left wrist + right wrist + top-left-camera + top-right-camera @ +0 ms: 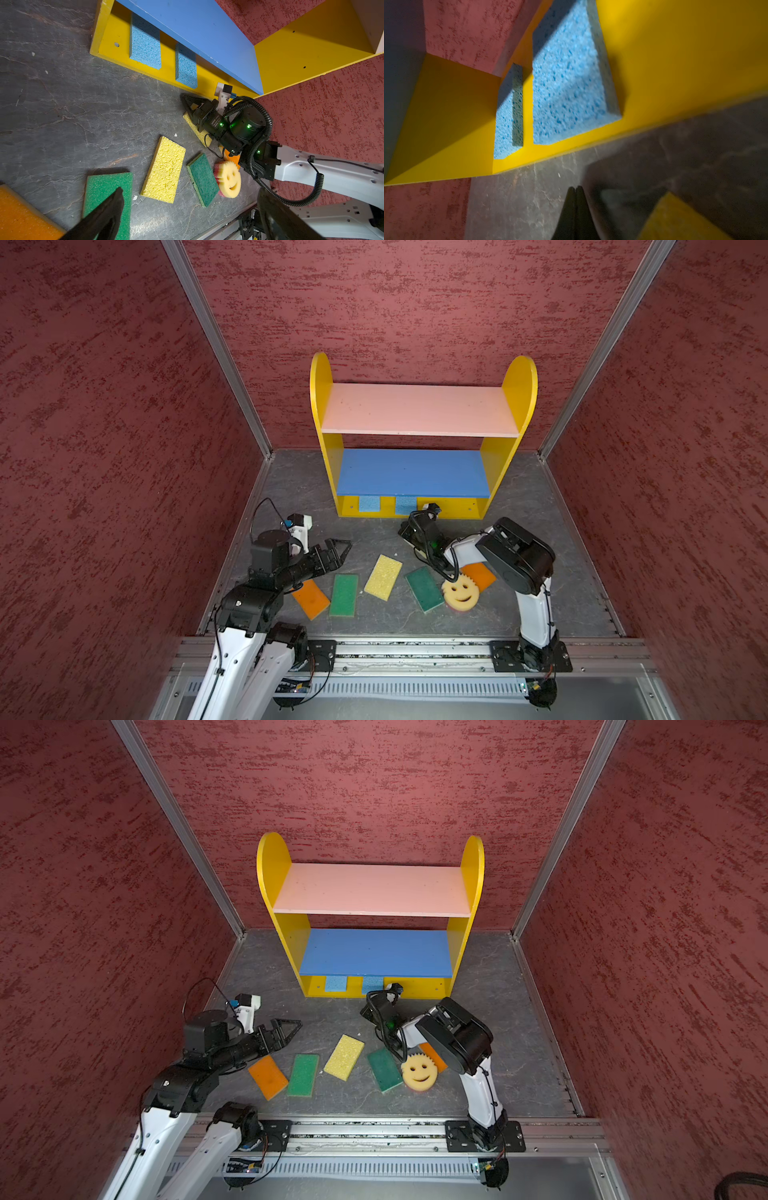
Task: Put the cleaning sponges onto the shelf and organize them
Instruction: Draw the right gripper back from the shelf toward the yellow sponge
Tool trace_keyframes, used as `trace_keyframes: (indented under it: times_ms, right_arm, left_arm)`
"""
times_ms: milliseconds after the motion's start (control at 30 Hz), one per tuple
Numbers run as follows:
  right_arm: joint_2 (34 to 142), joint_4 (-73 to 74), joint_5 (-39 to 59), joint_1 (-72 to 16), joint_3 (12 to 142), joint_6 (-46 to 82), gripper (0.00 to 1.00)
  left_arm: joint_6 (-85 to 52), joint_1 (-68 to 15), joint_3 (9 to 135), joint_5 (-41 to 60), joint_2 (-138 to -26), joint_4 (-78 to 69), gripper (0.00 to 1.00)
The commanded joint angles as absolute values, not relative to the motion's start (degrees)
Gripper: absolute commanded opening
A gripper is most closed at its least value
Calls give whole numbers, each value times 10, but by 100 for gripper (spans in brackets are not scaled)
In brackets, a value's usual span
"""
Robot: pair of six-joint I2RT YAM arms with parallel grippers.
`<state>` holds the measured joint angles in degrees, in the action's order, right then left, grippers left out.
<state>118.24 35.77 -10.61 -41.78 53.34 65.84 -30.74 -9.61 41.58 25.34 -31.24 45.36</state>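
Note:
The shelf (419, 410) stands at the back, and two blue sponges (369, 503) (405, 504) lie side by side on its yellow base (108, 45). On the floor lie an orange sponge (311, 599), a green one (344, 595), a yellow one (383, 576), a dark green one (424, 588), the round smiley (460, 593) and a second orange one (478, 575) under the right arm. My right gripper (575, 188) is shut and empty just in front of the base, over another yellow sponge (199, 133). My left gripper (343, 551) hovers open above the floor.
Red textured walls (124, 406) enclose the floor on three sides. A metal rail (415, 649) runs along the front edge. The shelf's pink top board (374, 888) and blue middle board (376, 952) carry nothing.

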Motion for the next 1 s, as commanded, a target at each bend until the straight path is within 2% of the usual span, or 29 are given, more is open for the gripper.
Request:
trace_keyframes:
  times_ms: [0,633,767,967]
  right_arm:
    - [1214,391,-111,-404,553,699,0]
    - [1239,395,-118,-386,570,720,0]
    - [1216,385,-100,-386,552,708,0]
    - [1147,275,-64,-386,556,621,0]
  left_arm:
    - [-297,-98,421,244,-314,451,100]
    - [-298,-98,420,245,-331,448,100]
    - [-298,-98,419,244,-334,447,100]
    - [-300,-98,417,243,-338,443,100]
